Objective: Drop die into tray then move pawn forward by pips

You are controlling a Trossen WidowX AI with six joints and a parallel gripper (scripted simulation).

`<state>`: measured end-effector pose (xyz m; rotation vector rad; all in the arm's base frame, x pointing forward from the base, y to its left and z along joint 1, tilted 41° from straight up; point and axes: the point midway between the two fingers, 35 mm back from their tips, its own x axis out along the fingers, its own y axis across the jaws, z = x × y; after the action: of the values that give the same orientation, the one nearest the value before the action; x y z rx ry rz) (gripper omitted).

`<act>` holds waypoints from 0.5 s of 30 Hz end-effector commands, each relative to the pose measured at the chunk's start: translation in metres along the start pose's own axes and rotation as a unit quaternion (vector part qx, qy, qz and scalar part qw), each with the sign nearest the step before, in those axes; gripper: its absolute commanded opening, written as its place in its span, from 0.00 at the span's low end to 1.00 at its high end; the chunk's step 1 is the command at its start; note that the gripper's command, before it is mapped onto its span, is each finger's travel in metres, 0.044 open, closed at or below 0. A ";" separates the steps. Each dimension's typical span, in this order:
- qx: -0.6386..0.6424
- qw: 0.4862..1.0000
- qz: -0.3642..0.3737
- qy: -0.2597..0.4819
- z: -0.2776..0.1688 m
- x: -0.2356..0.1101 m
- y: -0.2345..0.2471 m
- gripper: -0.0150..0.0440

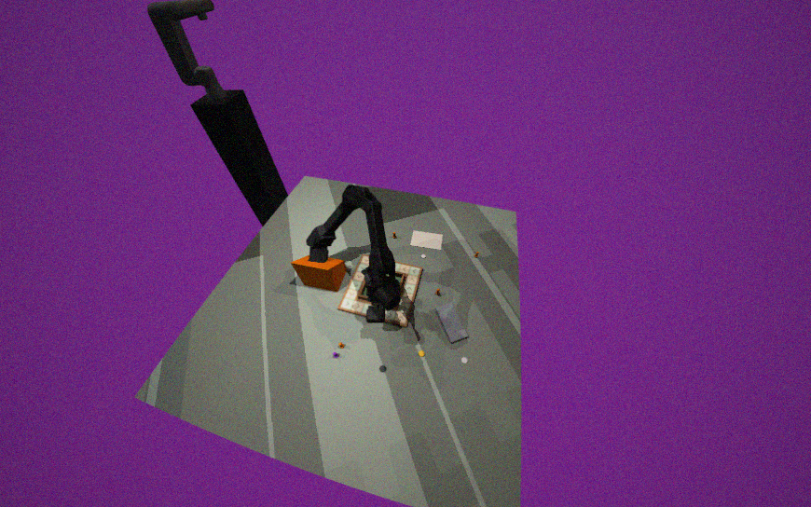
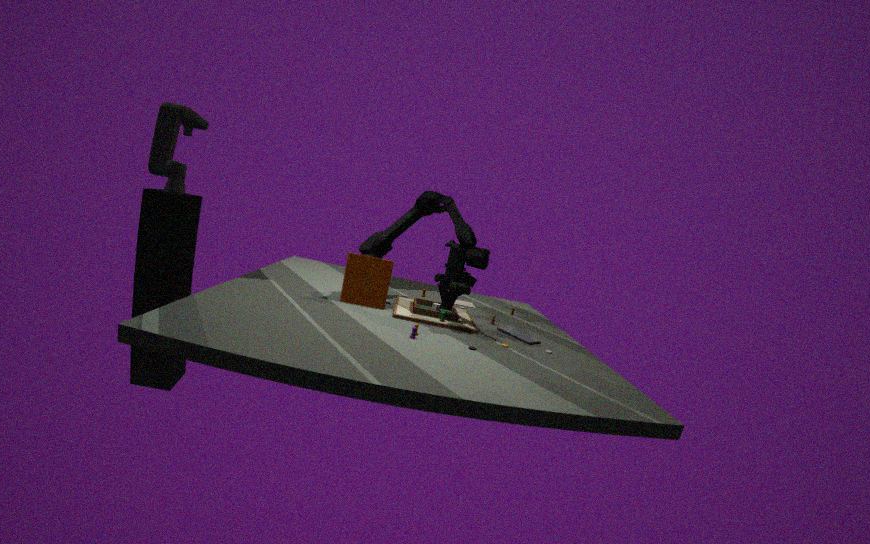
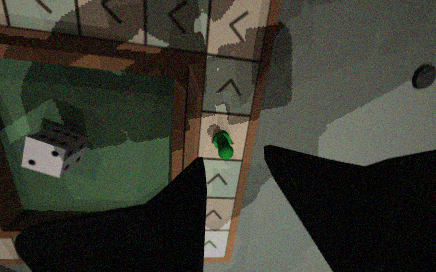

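The white die (image 3: 44,156) (image 2: 436,306) lies on the green floor of the dice tray (image 3: 179,107), its bright upper face showing two pips. The green pawn (image 3: 223,145) (image 2: 443,315) stands on a side square of the board (image 3: 220,171) (image 2: 403,312) (image 1: 418,277), two squares before the corner the arrows lead to. My gripper (image 3: 234,157) (image 2: 448,306) is partly open and empty, pointing down above that side of the board. In the wrist view the pawn shows between and slightly beyond the fingertips. The arm hides the pawn and die in the top view.
An orange block (image 1: 321,277) (image 2: 366,282) stands beside the board under the arm's base. A grey slab (image 1: 451,322) (image 2: 518,335), a pale card (image 1: 426,239), a dark disc (image 1: 382,368) (image 3: 424,76), a yellow disc (image 1: 421,353), a purple figure (image 1: 335,355) and several orange figures lie around.
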<state>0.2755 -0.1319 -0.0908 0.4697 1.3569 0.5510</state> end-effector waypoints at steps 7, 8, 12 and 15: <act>0.006 1.000 0.007 0.003 -0.003 0.019 0.002 0.59; 0.006 1.000 0.007 0.003 -0.003 0.021 0.003 0.59; 0.006 1.000 0.007 0.003 -0.003 0.027 0.003 0.59; 0.006 1.000 0.007 0.003 -0.004 0.032 0.003 0.59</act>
<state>0.2783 -0.1161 -0.1089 0.4703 1.3564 0.5528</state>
